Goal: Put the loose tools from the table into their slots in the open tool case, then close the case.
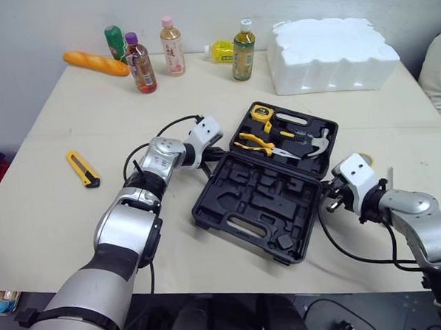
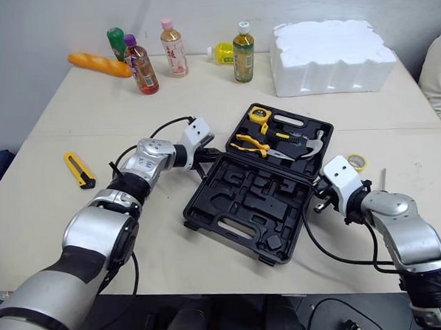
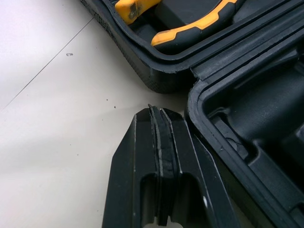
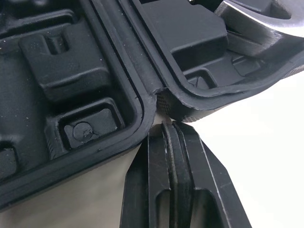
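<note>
1. Head views: the tool case (image 1: 237, 201) lies open in the middle of the desk (image 1: 46, 218). The hammer (image 1: 316, 147) and pliers (image 1: 260, 143) sit in its far half. A yellow utility knife (image 1: 82, 169) lies loose, well apart, on my left.
2. Left wrist view: my left end effector (image 3: 159, 118) is pressed together and holds nothing. Its tip is just beside the hinge corner of the case.
3. Right wrist view: my right end effector (image 4: 173, 129) is also closed and empty, at the opposite hinge corner. I judge both are placed to turn the open case square, and the knife is not yet stowed.
</note>
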Available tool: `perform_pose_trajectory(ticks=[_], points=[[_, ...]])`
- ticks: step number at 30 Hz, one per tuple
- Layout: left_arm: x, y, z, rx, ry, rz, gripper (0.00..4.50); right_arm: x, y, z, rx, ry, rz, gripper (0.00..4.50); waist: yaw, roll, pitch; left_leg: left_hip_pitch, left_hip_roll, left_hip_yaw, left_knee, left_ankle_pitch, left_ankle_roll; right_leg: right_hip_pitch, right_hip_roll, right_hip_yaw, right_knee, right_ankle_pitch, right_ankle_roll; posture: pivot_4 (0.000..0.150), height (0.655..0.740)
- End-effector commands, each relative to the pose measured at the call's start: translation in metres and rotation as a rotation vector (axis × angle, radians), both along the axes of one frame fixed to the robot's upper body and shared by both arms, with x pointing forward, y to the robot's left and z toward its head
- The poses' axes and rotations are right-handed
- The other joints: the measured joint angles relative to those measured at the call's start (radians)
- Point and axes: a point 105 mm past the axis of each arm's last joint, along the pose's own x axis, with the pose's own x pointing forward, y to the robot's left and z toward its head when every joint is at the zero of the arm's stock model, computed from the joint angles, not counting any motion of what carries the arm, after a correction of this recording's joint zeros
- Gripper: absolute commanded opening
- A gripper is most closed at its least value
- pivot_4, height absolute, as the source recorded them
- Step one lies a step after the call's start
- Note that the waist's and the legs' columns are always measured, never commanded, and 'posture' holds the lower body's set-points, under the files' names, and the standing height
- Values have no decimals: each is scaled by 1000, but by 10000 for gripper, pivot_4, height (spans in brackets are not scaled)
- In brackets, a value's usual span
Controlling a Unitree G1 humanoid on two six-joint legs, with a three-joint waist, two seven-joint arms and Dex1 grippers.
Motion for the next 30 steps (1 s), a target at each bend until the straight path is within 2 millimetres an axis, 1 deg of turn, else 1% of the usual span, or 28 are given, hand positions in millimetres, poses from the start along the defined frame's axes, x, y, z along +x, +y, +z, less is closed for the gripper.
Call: perform_pose_trajectory(ticks=[1,3,6,9,12,16,18,22,26,30], points=[[-6,-16,6,-17,-15,-89,689,5,7,14,-33,-55,50,0,0,0,0,0,0,0,0,0,0,0,0,0,0,0,0,1500,7383],[-9,-17,5,-12,-8,-115,689,5,10,15,-46,-55,72,0,1,0,0,0,0,0,0,0,0,0,0,0,0,0,0,1500,7383],[-17,-14,2,-1,-4,-189,689,5,18,16,-109,-66,163,0,-3,0,0,0,0,1,0,0,0,0,0,1,0,0,0,1500,7383],[-27,-6,-7,26,28,-267,689,3,17,15,-183,-58,244,0,-5,0,0,0,-3,2,-1,0,0,-1,0,1,0,0,0,1500,7383],[-32,-2,-11,44,36,-306,689,3,16,17,-201,-61,278,0,-4,0,0,-1,-3,2,-1,0,0,-1,1,1,0,0,0,1500,7383],[-49,-1,-17,10,57,-394,689,2,32,25,-188,-83,405,0,-9,0,0,-1,-3,2,-1,0,0,-1,0,1,0,1,1,1500,7383],[-59,3,-18,-10,71,-425,689,2,38,24,-188,-86,445,0,-19,0,0,-1,1,2,-1,0,0,-1,1,1,0,1,1,1500,7383],[-70,16,-22,-12,81,-394,689,-1,45,20,-190,-71,503,0,-26,0,0,0,2,2,-1,0,0,-1,1,1,1,1,1,1500,7383],[-88,28,-26,-9,114,-370,689,1,50,18,-191,-68,525,0,-32,0,0,1,4,2,-1,-1,-1,0,2,2,1,1,0,1500,7383],[-97,39,-29,-35,123,-275,689,4,48,24,-185,-97,525,0,-33,0,0,3,5,4,-1,-1,-1,0,3,5,1,1,0,1500,7383]])
